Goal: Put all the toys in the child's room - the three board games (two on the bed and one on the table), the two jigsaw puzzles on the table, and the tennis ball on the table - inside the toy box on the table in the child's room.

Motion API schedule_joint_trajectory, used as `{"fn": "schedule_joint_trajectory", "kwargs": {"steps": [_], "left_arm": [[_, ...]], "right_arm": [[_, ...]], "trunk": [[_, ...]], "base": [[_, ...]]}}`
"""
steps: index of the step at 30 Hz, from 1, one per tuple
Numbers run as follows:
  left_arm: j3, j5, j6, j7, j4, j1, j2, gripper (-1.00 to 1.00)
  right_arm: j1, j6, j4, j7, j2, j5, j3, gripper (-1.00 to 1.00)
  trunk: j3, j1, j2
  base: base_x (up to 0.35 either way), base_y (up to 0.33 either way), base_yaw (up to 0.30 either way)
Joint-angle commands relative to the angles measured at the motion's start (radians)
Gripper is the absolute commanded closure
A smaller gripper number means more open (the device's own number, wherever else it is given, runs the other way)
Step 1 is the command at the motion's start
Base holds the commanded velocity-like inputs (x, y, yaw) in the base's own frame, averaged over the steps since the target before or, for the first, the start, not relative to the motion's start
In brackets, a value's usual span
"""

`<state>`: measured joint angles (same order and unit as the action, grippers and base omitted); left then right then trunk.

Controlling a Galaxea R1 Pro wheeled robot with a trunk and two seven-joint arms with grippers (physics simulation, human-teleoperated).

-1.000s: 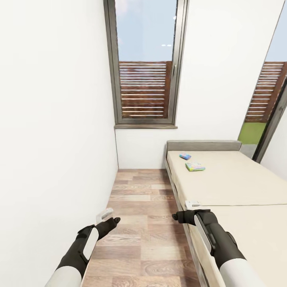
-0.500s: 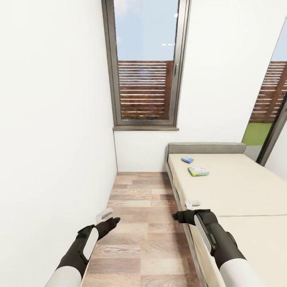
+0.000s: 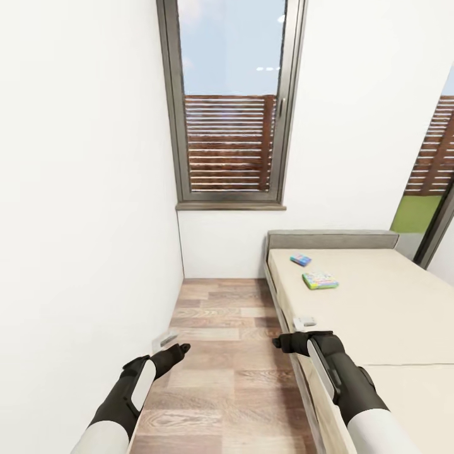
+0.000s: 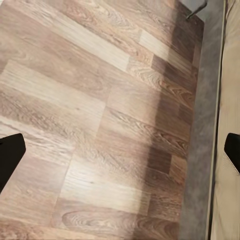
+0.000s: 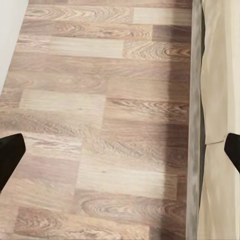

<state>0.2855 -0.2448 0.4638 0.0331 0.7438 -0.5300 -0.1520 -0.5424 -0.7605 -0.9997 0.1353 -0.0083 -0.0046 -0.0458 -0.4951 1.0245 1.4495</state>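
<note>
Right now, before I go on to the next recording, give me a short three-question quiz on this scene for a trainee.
1. True or false: two board games lie on the bed.
2. Which board game lies nearer the headboard? A) the small blue one B) the green-edged one
3. What is under the left pincer and the right pincer?

Key
1. True.
2. A.
3. The left pincer hangs over the wooden floor with nothing between its fingers; the right one hangs at the bed's near edge, also holding nothing.
</note>
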Motion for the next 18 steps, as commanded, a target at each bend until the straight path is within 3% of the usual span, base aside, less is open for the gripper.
{"fn": "schedule_joint_trajectory", "kwargs": {"steps": [1, 18], "left_arm": [[0.006, -0.004, 0.007, 0.004, 0.001, -0.001, -0.001, -1.0], [0.006, -0.004, 0.007, 0.004, 0.002, -0.001, -0.001, -1.0]], "right_arm": [[-0.001, -0.005, -0.001, 0.002, -0.001, 0.0, -0.002, -1.0], [-0.001, -0.005, -0.002, 0.001, -0.001, 0.0, -0.002, -1.0]], "trunk": [[-0.001, 0.001, 0.001], [-0.001, 0.001, 0.001]], "base": [[0.31, 0.0, 0.0], [0.313, 0.016, 0.0]]}}
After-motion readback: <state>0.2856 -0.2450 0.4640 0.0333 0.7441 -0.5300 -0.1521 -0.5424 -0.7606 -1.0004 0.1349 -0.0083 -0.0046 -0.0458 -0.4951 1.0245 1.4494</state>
